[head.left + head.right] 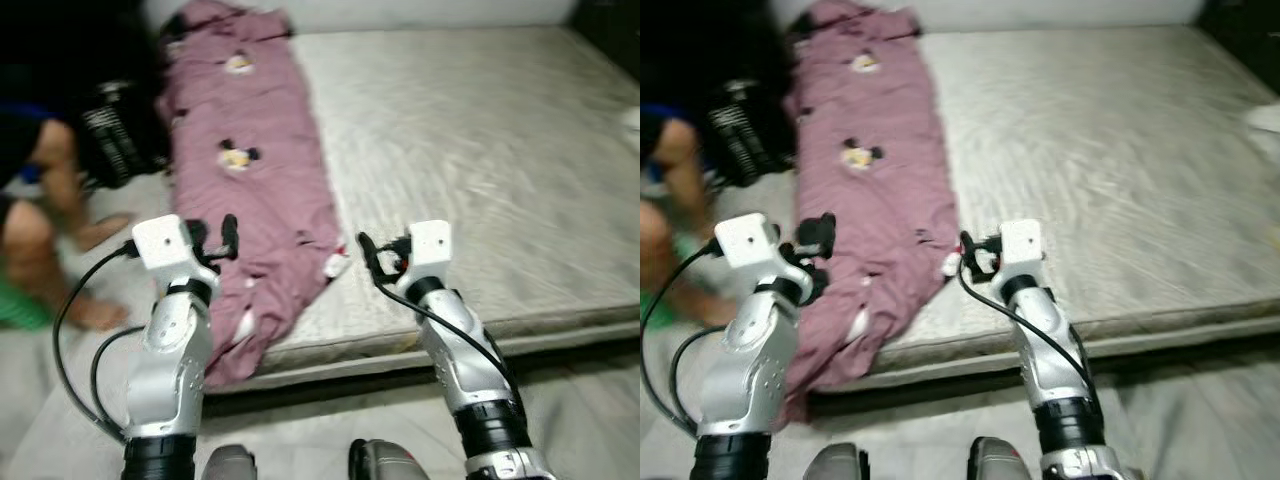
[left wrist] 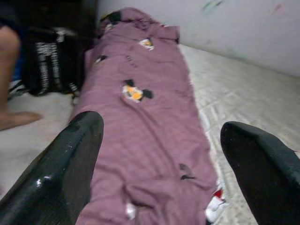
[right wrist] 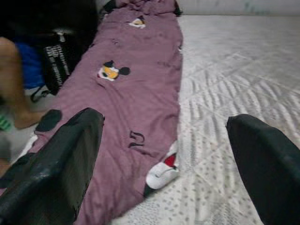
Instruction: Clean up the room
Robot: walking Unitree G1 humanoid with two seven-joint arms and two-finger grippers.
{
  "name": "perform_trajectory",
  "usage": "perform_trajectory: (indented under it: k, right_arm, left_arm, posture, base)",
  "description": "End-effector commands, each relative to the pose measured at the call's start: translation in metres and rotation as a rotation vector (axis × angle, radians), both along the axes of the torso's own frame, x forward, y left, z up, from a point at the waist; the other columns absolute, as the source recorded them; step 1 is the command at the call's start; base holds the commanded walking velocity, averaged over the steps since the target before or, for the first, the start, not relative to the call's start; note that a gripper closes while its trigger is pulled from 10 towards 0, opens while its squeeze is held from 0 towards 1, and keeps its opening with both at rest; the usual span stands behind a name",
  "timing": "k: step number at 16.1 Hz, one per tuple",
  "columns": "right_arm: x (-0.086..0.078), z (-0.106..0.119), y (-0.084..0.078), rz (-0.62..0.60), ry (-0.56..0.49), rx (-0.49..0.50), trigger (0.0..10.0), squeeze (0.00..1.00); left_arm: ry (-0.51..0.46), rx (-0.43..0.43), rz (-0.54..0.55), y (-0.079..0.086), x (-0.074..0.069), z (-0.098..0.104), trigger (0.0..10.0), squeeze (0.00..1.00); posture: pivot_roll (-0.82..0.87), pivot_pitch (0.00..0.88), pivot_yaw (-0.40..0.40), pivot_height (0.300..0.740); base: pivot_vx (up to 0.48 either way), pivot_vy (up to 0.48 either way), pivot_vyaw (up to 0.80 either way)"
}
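— Along the left edge of the mattress (image 1: 480, 150)?
— Spread lengthwise there: a mauve cartoon-print blanket (image 1: 255, 180), bunched at the far end near the wall, near end spilling over the mattress corner toward the floor (image 1: 580, 400).

— Beside the bed, on the robot's left?
— Crouched on the floor: a person, bare legs (image 1: 55, 215) and a foot showing, blurred. Just behind, against the dark corner, a black bag with white lettering (image 1: 115, 130). Something green at the far left edge, too blurred to name. At the right edge of the mattress, a pale object, cut off, cannot tell what.

— Anything between the claws and the blanket?
— Nothing in the way. Left claw (image 1: 215, 240) raised over the hanging near part of the blanket, fingers spread wide, holding nothing; seen from the left wrist, blanket running away straight between the two black fingers (image 2: 70, 164). Right claw (image 1: 375, 258) raised just beside the blanket's right edge, above the mattress near its front border, also spread wide and empty; from the right wrist, blanket lying toward one finger (image 3: 61, 164), bare quilted mattress toward the other.

— Touching the cloth?
— Cannot tell for the left; right held apart from it, close to the white patch (image 3: 161, 176) at the blanket's near hem.

— Containers?
— Only the bag; contents not visible.
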State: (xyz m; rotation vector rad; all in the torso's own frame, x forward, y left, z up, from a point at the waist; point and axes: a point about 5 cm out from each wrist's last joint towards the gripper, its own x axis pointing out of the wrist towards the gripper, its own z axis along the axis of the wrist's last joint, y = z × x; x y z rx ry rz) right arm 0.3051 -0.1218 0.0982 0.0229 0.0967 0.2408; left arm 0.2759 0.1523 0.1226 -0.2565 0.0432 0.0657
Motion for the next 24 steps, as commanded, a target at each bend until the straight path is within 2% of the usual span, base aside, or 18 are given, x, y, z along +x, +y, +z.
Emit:
perform_trajectory:
  k: [1,5,15,24]
  right_arm:
    - [0.001,0.002,-0.005,-0.02,-0.002,-0.002,10.0,0.0]
    - [0.002,0.005,-0.003,-0.01,-0.021,0.0,10.0,0.0]
    - [0.006,0.008,-0.002,0.012,-0.039,-0.001,10.0,0.0]
    - [0.007,0.007,-0.001,0.03,-0.038,-0.008,10.0,0.0]
  left_arm:
    - [-0.002,0.004,-0.004,-0.002,-0.001,0.003,10.0,0.0]
    - [-0.006,0.01,-0.01,-0.003,0.003,0.005,10.0,0.0]
    - [-0.028,0.013,-0.014,-0.006,0.009,0.01,10.0,0.0]
    - [-0.043,0.034,0.005,-0.003,0.01,0.011,10.0,0.0]
  posture:
    - [0.04,0.127,-0.007,0.74]
    - [0.04,0.111,-0.009,0.736]
    - [0.03,0.1,-0.011,0.613]
    - [0.03,0.102,-0.014,0.613]
  base:
    - [0.0,0.0,0.0]
    - [0.0,0.0,0.0]
    - [0.0,0.0,0.0]
    - [0.0,0.0,0.0]
